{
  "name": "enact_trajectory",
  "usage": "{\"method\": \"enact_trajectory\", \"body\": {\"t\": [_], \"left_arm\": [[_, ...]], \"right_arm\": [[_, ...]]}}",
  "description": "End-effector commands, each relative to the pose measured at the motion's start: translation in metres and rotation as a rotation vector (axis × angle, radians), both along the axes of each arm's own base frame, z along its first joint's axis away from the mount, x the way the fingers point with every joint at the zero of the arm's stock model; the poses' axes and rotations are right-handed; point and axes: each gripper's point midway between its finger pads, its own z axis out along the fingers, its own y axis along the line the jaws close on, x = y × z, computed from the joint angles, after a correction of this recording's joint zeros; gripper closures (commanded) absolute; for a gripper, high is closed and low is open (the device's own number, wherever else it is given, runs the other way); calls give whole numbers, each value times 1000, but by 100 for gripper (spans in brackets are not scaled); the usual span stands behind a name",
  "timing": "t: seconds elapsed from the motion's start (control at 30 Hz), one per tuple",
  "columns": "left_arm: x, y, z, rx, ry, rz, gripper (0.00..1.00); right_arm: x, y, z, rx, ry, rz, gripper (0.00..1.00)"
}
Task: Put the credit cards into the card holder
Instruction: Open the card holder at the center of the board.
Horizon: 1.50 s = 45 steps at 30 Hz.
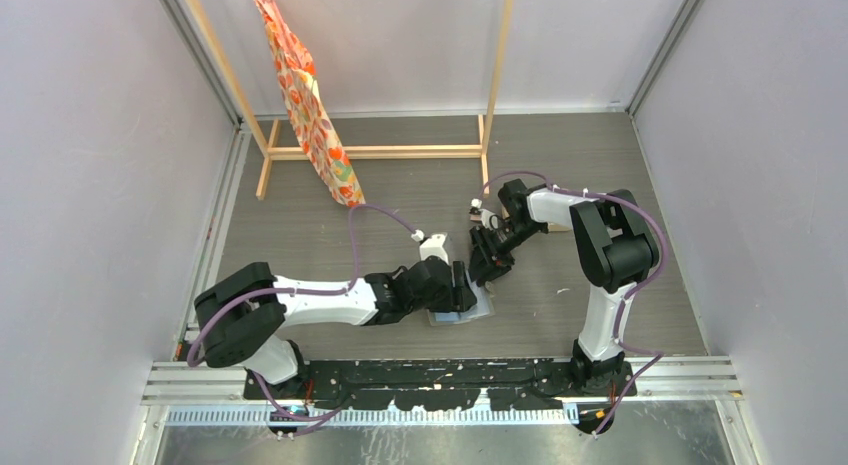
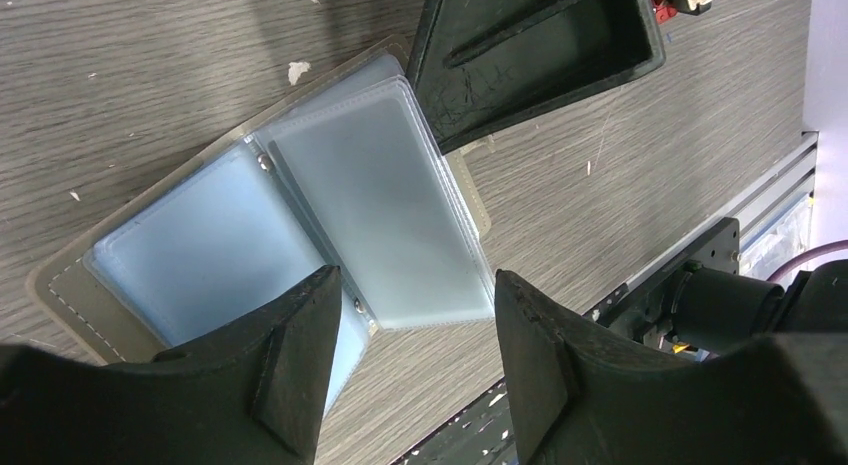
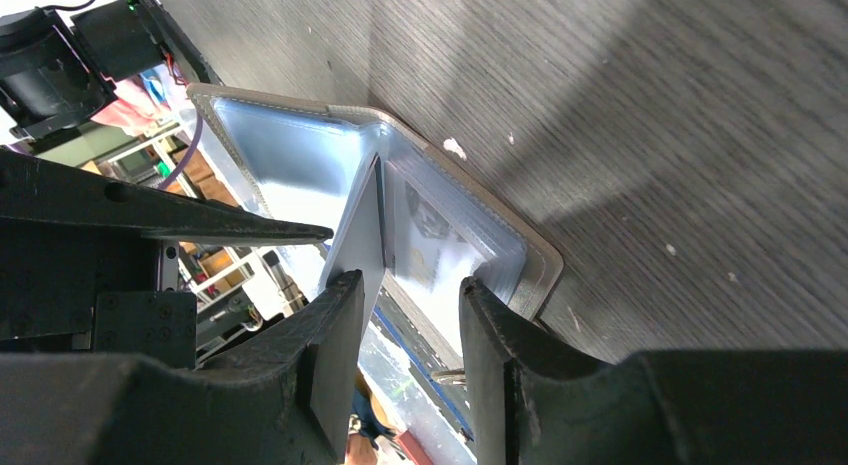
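Left wrist: left pincer (image 2: 415, 285) parted, empty, over open card holder (image 2: 200, 245); right pincer (image 3: 410, 285) parted too.

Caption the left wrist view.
Open card holder on the table, pale blue sleeves showing, left gripper open over it.

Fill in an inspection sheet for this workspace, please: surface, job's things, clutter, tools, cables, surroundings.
Surface: grey wood-grain table.
Job's things: card holder lies open, pale blue sleeves up; one sleeve stands raised; no loose credit cards seen.
Clutter: small white specks beside the holder.
Tools: left tool open above the sleeves, holding nothing; right tool open, raised sleeve close by one finger.
Cables: purple cables loop along both arms.
Surroundings: wooden rack with orange patterned cloth at the back; pale walls.
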Motion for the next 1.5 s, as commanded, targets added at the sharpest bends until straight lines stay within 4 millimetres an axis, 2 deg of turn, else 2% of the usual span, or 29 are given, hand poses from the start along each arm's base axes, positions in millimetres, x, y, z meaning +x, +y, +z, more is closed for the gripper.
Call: {"method": "enact_trajectory", "body": {"t": [0.0, 0.6, 0.87, 1.07, 1.27, 1.33, 1.47], "left_arm": [[10, -7, 6, -66, -21, 24, 41], [11, 10, -24, -7, 35, 68, 43], [9, 28, -35, 5, 50, 109, 54], [9, 35, -37, -11, 56, 125, 65], [8, 41, -37, -36, 58, 137, 67], [8, 43, -37, -52, 61, 140, 68], [8, 43, -36, -89, 66, 142, 68]], "right_arm": [[7, -2, 0, -29, -65, 25, 54], [7, -2, 1, -28, -68, 31, 54], [10, -3, 10, -24, -105, 48, 53], [18, -11, 22, -59, -195, 59, 51], [30, -32, 43, -127, -344, 56, 49], [27, -32, 53, -95, -384, 69, 48], [2, -11, 72, 81, -356, 122, 49]]}}
